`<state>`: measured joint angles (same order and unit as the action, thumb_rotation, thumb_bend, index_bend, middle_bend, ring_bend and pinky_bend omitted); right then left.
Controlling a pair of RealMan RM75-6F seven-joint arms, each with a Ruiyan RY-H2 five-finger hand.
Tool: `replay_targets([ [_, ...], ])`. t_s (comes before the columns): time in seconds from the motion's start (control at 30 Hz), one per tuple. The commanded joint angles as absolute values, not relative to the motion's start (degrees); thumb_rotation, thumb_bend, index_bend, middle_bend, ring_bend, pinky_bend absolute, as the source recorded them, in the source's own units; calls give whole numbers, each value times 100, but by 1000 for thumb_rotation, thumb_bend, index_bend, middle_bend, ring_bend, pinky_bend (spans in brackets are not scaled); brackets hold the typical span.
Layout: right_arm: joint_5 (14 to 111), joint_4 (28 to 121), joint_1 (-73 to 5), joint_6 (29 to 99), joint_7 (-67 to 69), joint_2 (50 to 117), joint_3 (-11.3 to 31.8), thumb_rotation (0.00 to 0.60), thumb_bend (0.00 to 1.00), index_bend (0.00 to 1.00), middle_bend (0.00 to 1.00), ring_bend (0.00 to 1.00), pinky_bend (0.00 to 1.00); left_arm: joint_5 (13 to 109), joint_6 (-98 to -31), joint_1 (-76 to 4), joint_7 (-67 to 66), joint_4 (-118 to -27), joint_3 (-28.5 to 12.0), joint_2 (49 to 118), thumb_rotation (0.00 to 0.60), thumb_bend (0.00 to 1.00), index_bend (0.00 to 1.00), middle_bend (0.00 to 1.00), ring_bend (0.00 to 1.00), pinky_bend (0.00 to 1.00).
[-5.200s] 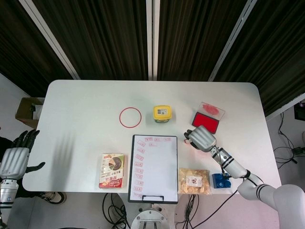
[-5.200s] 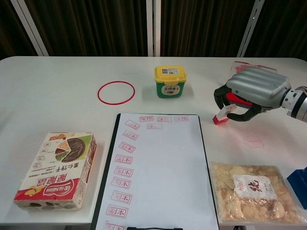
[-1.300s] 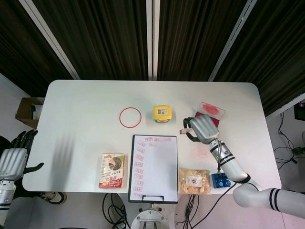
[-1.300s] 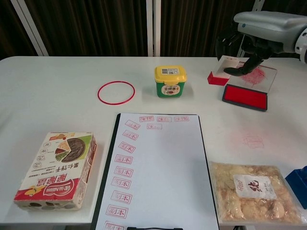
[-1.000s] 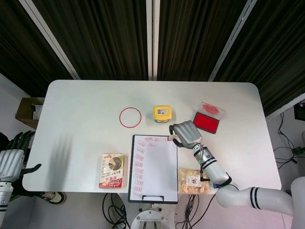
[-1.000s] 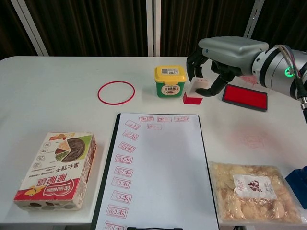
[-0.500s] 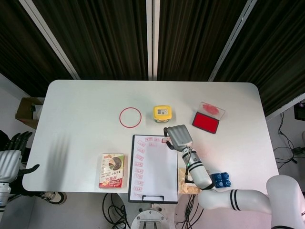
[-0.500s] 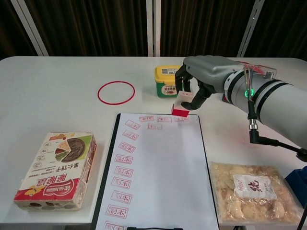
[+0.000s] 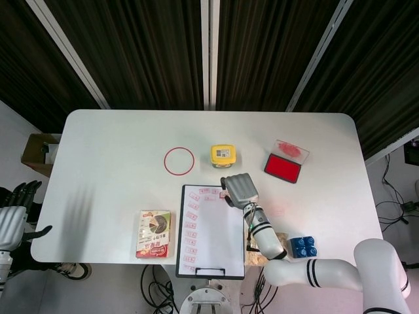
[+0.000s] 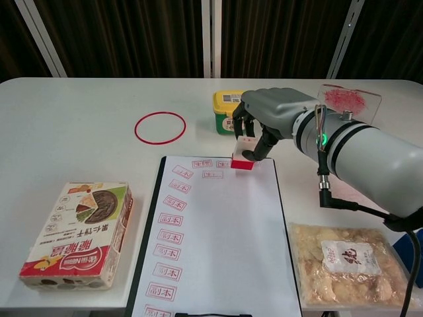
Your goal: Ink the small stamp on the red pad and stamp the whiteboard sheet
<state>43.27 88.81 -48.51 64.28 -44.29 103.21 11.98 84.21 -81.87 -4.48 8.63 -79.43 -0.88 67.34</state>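
My right hand (image 10: 266,120) pinches the small stamp (image 10: 242,158), a white block with a red base. The stamp hangs over the top right part of the whiteboard sheet (image 10: 221,244), beside a row of red prints; whether it touches the sheet I cannot tell. From the head view the right hand (image 9: 239,189) covers most of the stamp at the top edge of the sheet (image 9: 215,235). To the right lies the red pad (image 9: 283,168) with its clear lid (image 9: 292,150) behind it. At the table's left edge my left hand (image 9: 11,220) is off the table, fingers apart and holding nothing.
A yellow-lidded jar (image 10: 226,104) stands just behind the right hand. A red ring (image 10: 160,127) lies at the back left and a food box (image 10: 82,234) at the front left. A snack bag (image 10: 349,264) and a blue object (image 9: 303,246) lie right of the sheet.
The right hand carried the stamp from the red pad leftward to over the top of the sheet. The left hand stayed at the table's left edge.
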Motion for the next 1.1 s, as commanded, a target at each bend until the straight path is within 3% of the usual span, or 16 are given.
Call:
replay_targets([
  [0.03,4291,8828,-4879,6430,-4482,10378,1188,600,534,1000,947,965,1000,8421,-8184,-446,877,-7935,-89,6730,600,3,50,58,51,163],
  [1.1,4054,8439,-5012,6434,-4902,10707,1118,600,534,1000,947,965,1000,8443,-8160,-421,1013,-7791,-79,6775,600,3,50,58,51,163],
])
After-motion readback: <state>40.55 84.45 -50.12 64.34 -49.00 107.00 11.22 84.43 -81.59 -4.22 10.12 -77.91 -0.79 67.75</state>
